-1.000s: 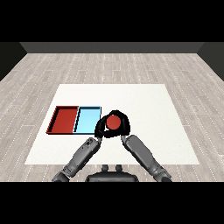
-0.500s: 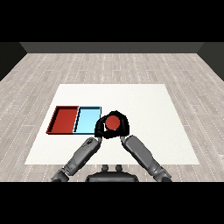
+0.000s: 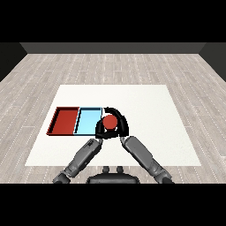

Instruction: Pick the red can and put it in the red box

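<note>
The red can (image 3: pixel 109 122) is held just right of the light blue tray's near right corner, its round top facing me. My right hand (image 3: pixel 122 126) is curled round it, with black fingers arching over its far side. My left hand (image 3: pixel 99 131) sits close against the can's left side, at the blue tray's near edge, and is partly hidden. The red tray (image 3: pixel 56 120) lies at the left end of the pair, with the light blue tray (image 3: pixel 88 128) between it and the can.
The two trays lie side by side on the left part of the white table (image 3: pixel 150 106). Both grey forearms come in from the bottom, meeting near the can.
The right hand has shifted the can slightly to the left, towards the light blue tray. The left hand has hardly moved.
</note>
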You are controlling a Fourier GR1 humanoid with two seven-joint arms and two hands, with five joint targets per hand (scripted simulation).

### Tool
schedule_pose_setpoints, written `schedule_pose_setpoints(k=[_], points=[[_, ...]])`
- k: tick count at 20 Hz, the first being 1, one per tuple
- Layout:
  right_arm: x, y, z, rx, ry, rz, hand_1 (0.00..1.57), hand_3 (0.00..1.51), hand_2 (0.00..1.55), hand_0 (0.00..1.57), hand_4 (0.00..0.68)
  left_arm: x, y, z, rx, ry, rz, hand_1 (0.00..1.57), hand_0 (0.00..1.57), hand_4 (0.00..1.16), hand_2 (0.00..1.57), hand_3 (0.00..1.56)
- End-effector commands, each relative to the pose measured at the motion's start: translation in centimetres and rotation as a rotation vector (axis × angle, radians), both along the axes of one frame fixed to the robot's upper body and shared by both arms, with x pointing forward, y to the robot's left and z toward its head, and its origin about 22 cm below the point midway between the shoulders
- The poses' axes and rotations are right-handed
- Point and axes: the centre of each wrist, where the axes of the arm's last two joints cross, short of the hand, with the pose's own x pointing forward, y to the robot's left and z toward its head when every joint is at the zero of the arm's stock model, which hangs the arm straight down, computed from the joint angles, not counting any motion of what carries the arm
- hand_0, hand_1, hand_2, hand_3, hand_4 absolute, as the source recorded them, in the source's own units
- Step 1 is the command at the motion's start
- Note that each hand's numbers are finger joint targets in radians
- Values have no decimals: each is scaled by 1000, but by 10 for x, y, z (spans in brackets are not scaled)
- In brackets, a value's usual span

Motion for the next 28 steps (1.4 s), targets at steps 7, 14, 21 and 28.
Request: schedule_pose_setpoints(k=[7,14,21,28], points=[[-1,-2,1,-13,51,-24,0,0,0,0,0,5,7,-9,1,-52,26,1571,1571,1133,1571,1495],[0,-16,8,19,42,-32,0,0,0,0,0,3,9,0,23,-62,42,1571,1571,1132,1571,1476],[-20,-62,10,41,19,-30,0,0,0,0,0,24,18,35,23,-53,81,1571,1571,1134,1559,1460],[-58,-128,-3,114,11,-82,0,0,0,0,0,28,65,33,39,-82,140,1571,1571,1135,1571,1484]])
